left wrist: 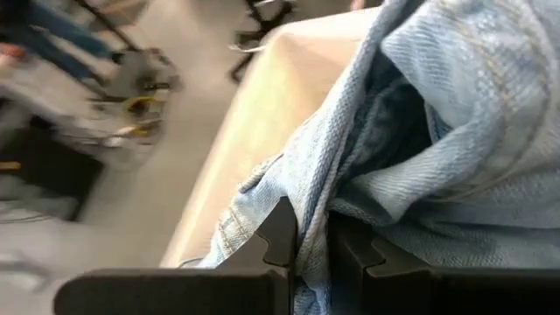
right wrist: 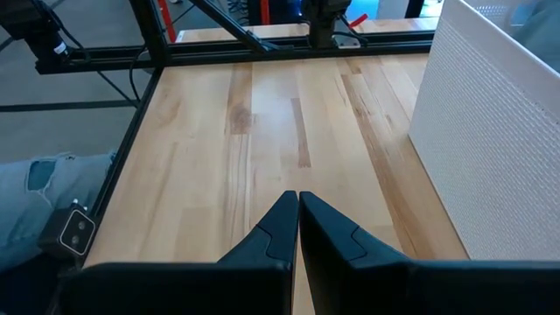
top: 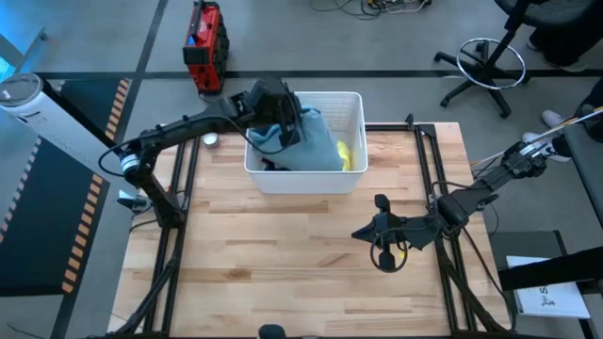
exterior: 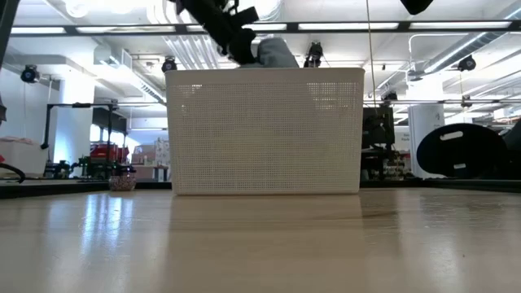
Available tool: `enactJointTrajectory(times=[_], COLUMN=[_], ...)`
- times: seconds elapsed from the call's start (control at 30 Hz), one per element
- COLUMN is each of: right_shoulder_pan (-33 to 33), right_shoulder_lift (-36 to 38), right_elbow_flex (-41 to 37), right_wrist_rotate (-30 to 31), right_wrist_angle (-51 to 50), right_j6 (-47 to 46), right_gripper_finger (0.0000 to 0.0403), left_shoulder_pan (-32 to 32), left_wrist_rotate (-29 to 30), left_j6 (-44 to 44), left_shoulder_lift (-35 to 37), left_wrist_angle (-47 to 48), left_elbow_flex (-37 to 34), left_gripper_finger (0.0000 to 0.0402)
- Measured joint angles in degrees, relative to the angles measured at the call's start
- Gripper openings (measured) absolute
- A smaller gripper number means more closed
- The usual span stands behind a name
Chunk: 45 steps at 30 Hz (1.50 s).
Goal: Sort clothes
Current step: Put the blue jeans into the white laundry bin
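Observation:
The light blue jeans (top: 316, 141) bulge out of the white slatted basket (top: 353, 105) at the table's far side, with the bright yellow top (top: 345, 155) beside them inside. My left gripper (top: 287, 118) is over the basket, shut on the jeans (left wrist: 420, 131); the jeans' top shows above the basket rim in the low view (exterior: 277, 53). My right gripper (top: 363, 233) is shut and empty, high over the table's middle right (right wrist: 297, 214). Other clothes are hidden in the basket. My left gripper pinches a bunched fold of the jeans' denim (left wrist: 313, 229) between its two fingers, several layers thick. It comes from above over the basket's left part. The jeans are drawn up above the basket rim, the rest still inside the basket.
The basket's white wall (right wrist: 490, 131) stands close beside my right gripper. Bare wooden tabletop (top: 283, 254) lies in front of the basket. A red tool box (top: 203, 42) and a stool (top: 485, 61) stand on the floor beyond the table. A person's jeans-clad leg (right wrist: 35, 206) shows at the table's near side.

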<state>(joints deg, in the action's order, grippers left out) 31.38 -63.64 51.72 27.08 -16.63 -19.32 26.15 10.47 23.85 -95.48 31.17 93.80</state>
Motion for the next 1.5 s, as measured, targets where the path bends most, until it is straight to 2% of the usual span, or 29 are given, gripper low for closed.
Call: enactJointTrajectory(times=[0.13,0.37,0.47,0.7,0.8,0.93,1.03,1.13,1.27,1.37,1.5], right_shoulder_pan=[0.0,0.0,0.0,0.0,-0.2,-1.1,-2.4,-5.0,-9.8,-14.5,-22.3], right_shoulder_lift=[0.0,0.0,0.0,0.0,0.0,0.0,0.0,0.0,0.0,0.1,-0.2], right_elbow_flex=[0.0,0.0,-0.1,-0.1,-0.1,-0.1,-0.1,-0.1,-0.1,-0.1,-0.1], right_wrist_rotate=[0.0,0.0,0.0,0.0,0.1,0.4,1.5,1.5,1.5,-0.5,-8.7], right_wrist_angle=[0.0,0.0,-0.1,0.0,0.0,0.6,2.0,2.7,4.9,10.6,18.7], right_j6=[0.0,-0.1,0.0,0.0,0.4,1.4,2.8,4.4,8.8,14.4,20.2], right_gripper_finger=[0.0,0.0,0.0,0.0,0.0,0.0,0.0,0.0,0.0,0.0,0.0], left_shoulder_pan=[-0.1,-0.3,-0.7,-0.9,-1.1,-1.1,-1.1,-1.3,-1.4,-1.4,-1.4], left_wrist_rotate=[-2.9,-9.0,-9.7,-9.7,-7.0,-5.2,-5.0,-3.5,-3.2,-2.0,-0.1], left_j6=[-2.3,-6.5,-7.9,-10.0,-10.0,-9.5,-9.1,-8.4,-8.1,-8.1,-8.1], left_shoulder_lift=[-0.4,-2.3,-2.4,-0.9,0.1,1.5,2.9,4.6,7.6,10.0,12.7], left_wrist_angle=[-2.6,-2.5,-2.6,-3.8,-3.9,-4.0,-4.3,-5.4,-7.3,-7.7,-7.4], left_elbow_flex=[-3.5,-4.2,-3.9,-3.8,-3.8,-3.8,-3.8,-3.9,-3.9,-3.8,-4.0], left_gripper_finger=[0.0017,0.0022,0.0069,0.0223,0.0279,0.0335,0.0357,0.0359,0.0333,0.0292,0.0211])
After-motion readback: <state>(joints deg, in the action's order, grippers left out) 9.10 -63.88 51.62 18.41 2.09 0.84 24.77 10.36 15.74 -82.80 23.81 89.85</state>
